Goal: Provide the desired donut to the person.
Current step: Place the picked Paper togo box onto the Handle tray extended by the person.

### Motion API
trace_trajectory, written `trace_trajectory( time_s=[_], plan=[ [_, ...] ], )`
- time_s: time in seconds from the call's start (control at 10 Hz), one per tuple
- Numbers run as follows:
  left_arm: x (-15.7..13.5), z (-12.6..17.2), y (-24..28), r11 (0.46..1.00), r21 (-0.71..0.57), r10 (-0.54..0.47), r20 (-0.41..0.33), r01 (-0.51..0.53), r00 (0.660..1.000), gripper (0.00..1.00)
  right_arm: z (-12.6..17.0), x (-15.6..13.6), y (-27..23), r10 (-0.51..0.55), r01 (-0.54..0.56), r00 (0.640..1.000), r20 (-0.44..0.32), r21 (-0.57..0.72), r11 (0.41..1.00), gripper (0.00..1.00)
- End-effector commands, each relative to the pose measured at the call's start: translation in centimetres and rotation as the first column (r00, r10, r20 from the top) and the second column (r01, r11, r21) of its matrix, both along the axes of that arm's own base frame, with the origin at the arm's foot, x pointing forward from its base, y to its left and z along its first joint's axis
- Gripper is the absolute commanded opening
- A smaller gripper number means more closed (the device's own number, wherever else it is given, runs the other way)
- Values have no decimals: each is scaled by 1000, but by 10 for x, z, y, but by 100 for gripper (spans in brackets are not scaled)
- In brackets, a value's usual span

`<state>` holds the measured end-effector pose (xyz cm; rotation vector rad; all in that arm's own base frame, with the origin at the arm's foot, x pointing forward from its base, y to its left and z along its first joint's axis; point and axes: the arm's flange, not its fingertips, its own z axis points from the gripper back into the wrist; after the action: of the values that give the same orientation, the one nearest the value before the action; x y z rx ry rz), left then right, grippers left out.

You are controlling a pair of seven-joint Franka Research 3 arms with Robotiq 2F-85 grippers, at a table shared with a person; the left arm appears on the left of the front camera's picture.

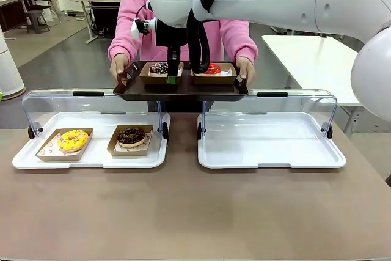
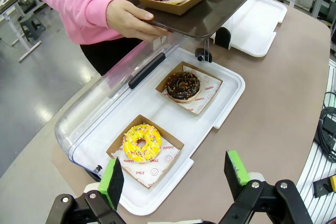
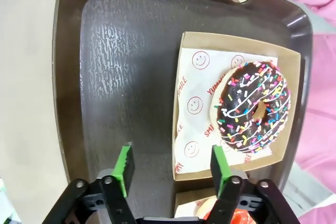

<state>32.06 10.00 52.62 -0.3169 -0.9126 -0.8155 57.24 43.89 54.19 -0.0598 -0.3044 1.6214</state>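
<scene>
Dark brown tray [image 1: 183, 90], held out by the person [image 1: 137, 4] in pink with a hand [image 1: 119, 65] at each end, and two donuts already sit on it in their cardboard boats. The sprinkled chocolate donut [image 3: 254, 107] lies in its boat [image 3: 191, 51] on smiley paper; the red donut [image 1: 212, 69] sits right beside it. The right gripper [image 3: 170, 167] hovers over the tray, jaws wide apart and empty, straddling the boat's near edge with one green pad [image 3: 124, 167] over bare tray. It looks just released, though that's my read.

Back on the table, the left gripper [image 2: 176, 174] hangs open and empty facing the white display tray [image 2: 231, 95], where a yellow donut [image 2: 140, 142] and a dark chocolate donut [image 2: 182, 85] wait in boats.

Handling? These look light and soft, and the icing will smear under any squeeze. Grip the stiff cardboard wall, never the dough, and keep it level so it doesn't slide on the paper.

Hard to tell: the arm covers part of the tray in the front view, the red donut is cut off at the right wrist view's bottom edge, and which donut was asked for can't be read.
</scene>
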Motion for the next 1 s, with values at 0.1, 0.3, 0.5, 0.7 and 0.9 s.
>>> trace_trajectory(
  time_s=[0.1,0.3,0.5,0.7,0.9],
  plan=[
    [1,0,1,1000,-15,-2,1,2,1000,100,8,2,1,25,-25,999,-40,8,1000,100],
    [1,0,1,1000,-15,-2,1,2,1000,100,11,1,0,26,-25,998,-56,9,1000,100],
    [1,0,1,1000,-15,-2,1,2,1000,100,14,0,-1,-14,14,999,-35,1,1000,100],
    [1,0,1,1000,-15,-2,1,2,1000,100,3,-2,-1,1,-1,1000,-19,-3,1000,100],
    [1,0,1,1000,-15,-2,1,2,1000,100,3,-2,-1,1,-1,1000,-19,-3,1000,100]
  ],
)
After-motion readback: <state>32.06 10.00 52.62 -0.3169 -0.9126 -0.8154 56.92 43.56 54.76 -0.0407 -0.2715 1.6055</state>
